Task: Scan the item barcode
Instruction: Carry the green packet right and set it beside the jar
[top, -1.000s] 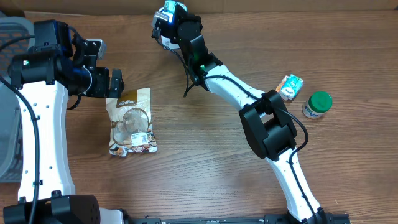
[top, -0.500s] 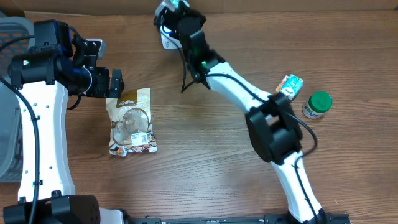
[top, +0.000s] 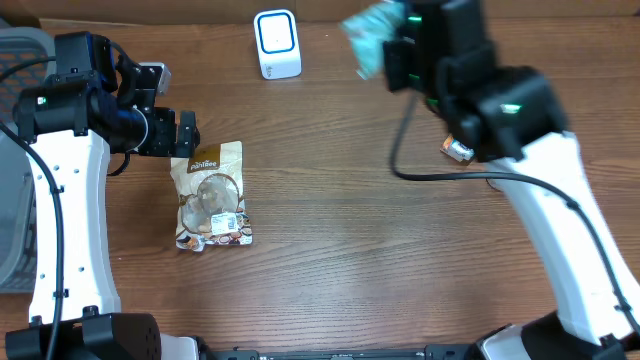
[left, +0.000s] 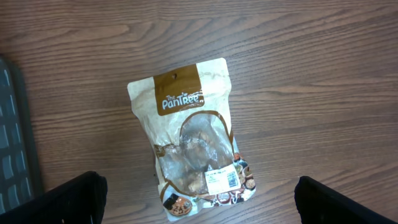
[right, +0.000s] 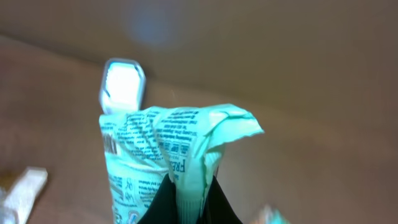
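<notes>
Desk: brown wood-grain top, matt, with the grain running left to right in the overhead view. A plain tan band runs along the far edge; you cannot tell whether it is board or wall. The backdrop in the right wrist view is the same tan, blurred.

White scanner: stands at the far edge with its lit face up.

Right jaws: closed on a crumpled teal packet, pinching one end. The packet is off the desk, to the right of the scanner and apart from it. In the right wrist view you read print on the packet's face, and the scanner sits beyond it to the left.

Left jaws: wide apart and holding nothing, above the far end of a brown snack pouch. The pouch lies flat, label up, with a white sticker near one lower corner.

A grey slotted basket sits at the desk's left edge.

A small item shows beneath the right arm, too hidden to name
</notes>
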